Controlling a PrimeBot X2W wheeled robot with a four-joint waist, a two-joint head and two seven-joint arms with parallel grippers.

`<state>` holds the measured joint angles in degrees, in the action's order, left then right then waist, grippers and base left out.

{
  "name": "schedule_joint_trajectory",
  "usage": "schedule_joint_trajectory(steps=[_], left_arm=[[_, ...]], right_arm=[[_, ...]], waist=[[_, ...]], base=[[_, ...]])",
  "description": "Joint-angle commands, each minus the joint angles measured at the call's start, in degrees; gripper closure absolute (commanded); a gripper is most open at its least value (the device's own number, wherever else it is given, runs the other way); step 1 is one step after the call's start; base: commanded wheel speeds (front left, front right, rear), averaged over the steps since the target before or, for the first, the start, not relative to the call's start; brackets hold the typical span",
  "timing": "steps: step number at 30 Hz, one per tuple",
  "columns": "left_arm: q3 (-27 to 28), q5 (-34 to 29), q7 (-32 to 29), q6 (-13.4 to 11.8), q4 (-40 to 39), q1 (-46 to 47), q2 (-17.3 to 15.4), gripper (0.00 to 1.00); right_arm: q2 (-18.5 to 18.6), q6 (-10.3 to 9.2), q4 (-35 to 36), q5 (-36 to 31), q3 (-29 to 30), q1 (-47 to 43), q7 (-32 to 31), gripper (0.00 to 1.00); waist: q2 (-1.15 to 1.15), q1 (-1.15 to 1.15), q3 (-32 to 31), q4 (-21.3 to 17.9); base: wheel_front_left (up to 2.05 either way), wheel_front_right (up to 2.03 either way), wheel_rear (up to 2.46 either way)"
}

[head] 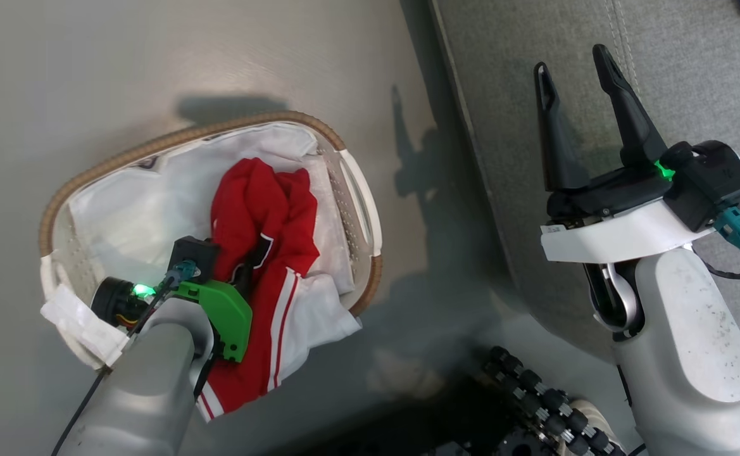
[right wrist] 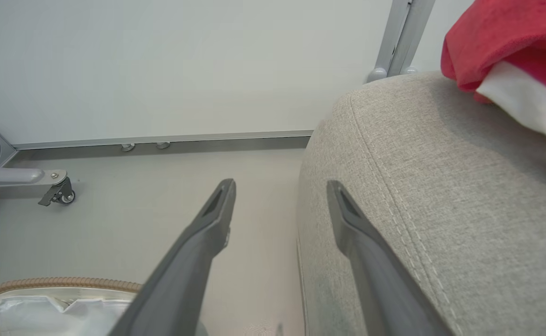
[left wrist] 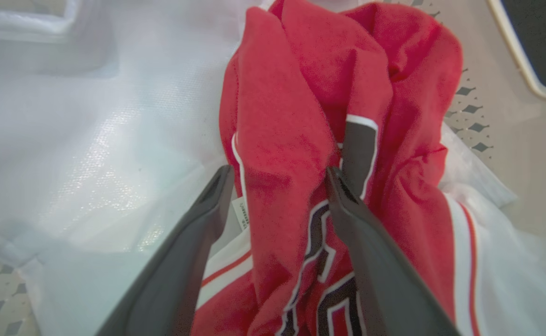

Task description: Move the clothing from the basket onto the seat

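Red clothing [head: 262, 202] with white stripes lies crumpled in the white basket [head: 154, 142] on the floor, one end spilling over the near rim. My left gripper [head: 249, 259] reaches down into the basket. In the left wrist view it [left wrist: 278, 173] is open, and its fingers straddle a raised fold of the red clothing [left wrist: 291, 116] with navy lettering. My right gripper [head: 571, 62] hovers open and empty above the edge of the grey seat [head: 711, 76]. Another red and white garment [right wrist: 511, 37] lies on the seat [right wrist: 441, 186].
A white liner [head: 123, 209] covers the basket's inside. The basket rim [right wrist: 58, 282] sits on bare floor left of the seat. My wheeled base [head: 534, 392] is at the bottom. A metal frame with a caster [right wrist: 58, 193] stands by the wall.
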<state>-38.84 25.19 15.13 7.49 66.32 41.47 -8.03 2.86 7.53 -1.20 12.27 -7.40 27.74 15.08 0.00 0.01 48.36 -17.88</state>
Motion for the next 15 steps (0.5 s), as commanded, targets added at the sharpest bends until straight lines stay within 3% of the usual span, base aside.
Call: schedule_joint_trajectory(steps=[1, 3, 7, 8, 15], left_arm=[[-0.49, 0.74, -0.04, 0.00, 0.31, 1.19, -0.56, 0.00], [-1.20, 1.36, -0.04, 0.00, 0.69, 1.48, -0.68, 0.00], [-2.51, 2.36, -0.03, 0.00, 1.15, 1.91, -0.23, 0.91], [-2.81, 2.74, -0.03, 0.00, 1.08, 2.05, -0.12, 1.00], [-4.93, 5.15, -0.01, 0.00, 0.68, 1.75, 0.15, 1.00]], right_arm=[[0.07, -0.08, 0.35, 0.52, -0.23, 0.65, 0.14, 0.00], [0.06, -0.08, 0.59, 0.55, -0.42, 0.81, 0.14, 0.00], [0.07, -0.08, 0.70, 0.60, -0.37, 0.64, 0.14, 0.00], [0.07, -0.08, 0.63, 0.53, -0.28, 0.56, 0.14, 0.00], [0.08, -0.08, -0.37, -0.24, 0.16, 0.16, 0.14, 0.00]], waist=[[0.00, -0.01, 2.22, -2.22], [0.00, -0.01, 2.39, -2.40], [0.00, -0.01, 2.23, -2.40], [0.00, -0.01, 2.09, -2.33], [0.00, -0.01, 0.15, -1.30]], base=[[0.00, 0.00, 0.00], [0.00, 0.00, 0.00], [0.00, 0.00, 0.00], [0.00, 0.00, 0.00], [0.00, 0.00, 0.00]])
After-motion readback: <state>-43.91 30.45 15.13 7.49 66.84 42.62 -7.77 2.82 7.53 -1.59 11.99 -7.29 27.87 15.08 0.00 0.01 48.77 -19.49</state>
